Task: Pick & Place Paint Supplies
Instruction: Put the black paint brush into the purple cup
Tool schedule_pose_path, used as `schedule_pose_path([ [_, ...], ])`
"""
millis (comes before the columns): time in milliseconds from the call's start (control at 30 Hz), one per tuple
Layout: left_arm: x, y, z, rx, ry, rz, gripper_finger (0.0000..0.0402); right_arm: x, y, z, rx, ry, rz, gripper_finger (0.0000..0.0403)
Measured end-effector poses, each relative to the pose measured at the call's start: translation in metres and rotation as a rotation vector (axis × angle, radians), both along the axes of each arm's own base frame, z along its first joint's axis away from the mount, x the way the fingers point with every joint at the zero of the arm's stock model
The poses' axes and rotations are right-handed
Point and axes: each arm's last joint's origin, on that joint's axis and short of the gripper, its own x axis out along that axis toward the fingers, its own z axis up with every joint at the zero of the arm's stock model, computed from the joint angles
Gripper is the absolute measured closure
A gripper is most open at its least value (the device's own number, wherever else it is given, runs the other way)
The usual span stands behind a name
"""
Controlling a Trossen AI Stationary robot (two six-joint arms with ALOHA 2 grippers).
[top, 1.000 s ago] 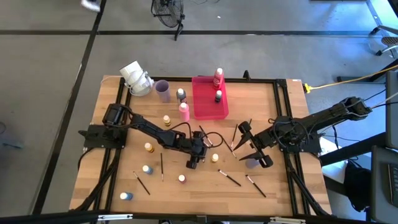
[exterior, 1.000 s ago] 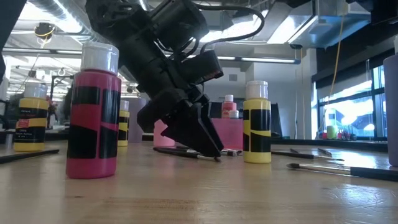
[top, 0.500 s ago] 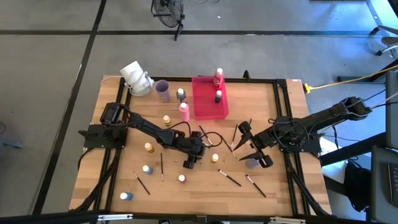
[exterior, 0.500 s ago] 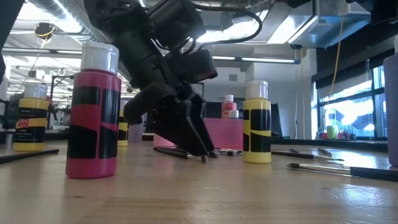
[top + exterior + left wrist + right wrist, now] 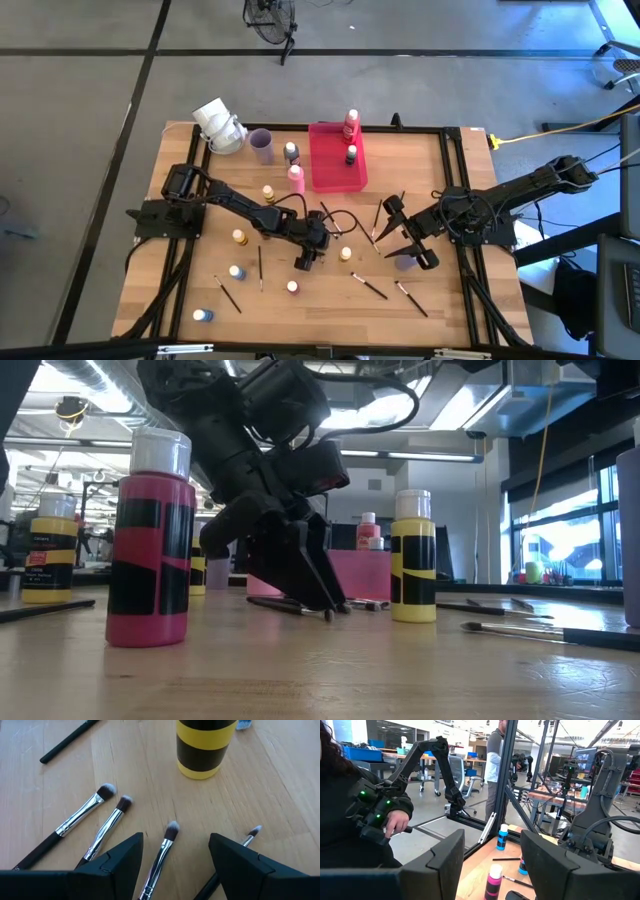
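Left gripper (image 5: pixel 175 851): low over bench (image 5: pixel 190 270) centre, jaws parted, astride a paintbrush (image 5: pixel 159 860) lying flat, not gripping | yellow bottle (image 5: pixel 204 747): upright just beyond | other brushes and bottles: scattered on bench | pink tray (image 5: pixel 335 160): two bottles inside | Right gripper (image 5: pixel 398 232): raised at right, jaws released, empty

Brush handles and bottle cap lost at the left wrist view's edges

Beside the yellow-and-black paint bottle (image 5: pixel 205 747), cut off above its label, five paintbrushes (image 5: pixel 162 857) run out of view; from overhead, bottles near the pink-red tray (image 5: pixel 336 158) are too small to read.
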Motion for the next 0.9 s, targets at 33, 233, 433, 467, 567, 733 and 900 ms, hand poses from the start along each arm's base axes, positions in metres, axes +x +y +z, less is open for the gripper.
schedule_pose_path([
  [33, 0.0004, 0.0001, 0.0003, 0.002, -0.005, 0.002, 0.0174, 0.0000, 0.0001, 0.0000, 0.000, 0.000, 0.000, 0.0206],
  [233, 0.0016, 0.0009, 0.0010, 0.012, -0.020, -0.005, 0.0174, 0.0000, 0.0001, 0.0000, 0.000, 0.000, 0.002, 0.0206],
  [433, 0.0019, 0.0019, 0.0009, 0.000, -0.020, -0.004, 0.0174, -0.0001, 0.0001, 0.0000, 0.000, 0.000, 0.002, 0.0206],
  [467, 0.0020, 0.0023, 0.0009, -0.005, -0.020, 0.000, 0.0174, 0.0000, 0.0001, 0.0000, 0.000, 0.000, 0.002, 0.0206],
  [567, 0.0023, 0.0042, 0.0008, -0.023, -0.017, 0.011, 0.0174, 0.0000, 0.0001, 0.0000, 0.000, 0.000, 0.002, 0.0206],
  [733, 0.0027, 0.0061, 0.0009, -0.028, -0.018, 0.014, 0.0174, 0.0000, 0.0000, 0.0001, 0.000, -0.001, 0.002, 0.0206],
  [900, 0.0028, 0.0063, 0.0010, -0.031, -0.018, 0.012, 0.0174, 0.0000, 0.0000, 0.0004, 0.001, -0.004, 0.002, 0.0206],
])
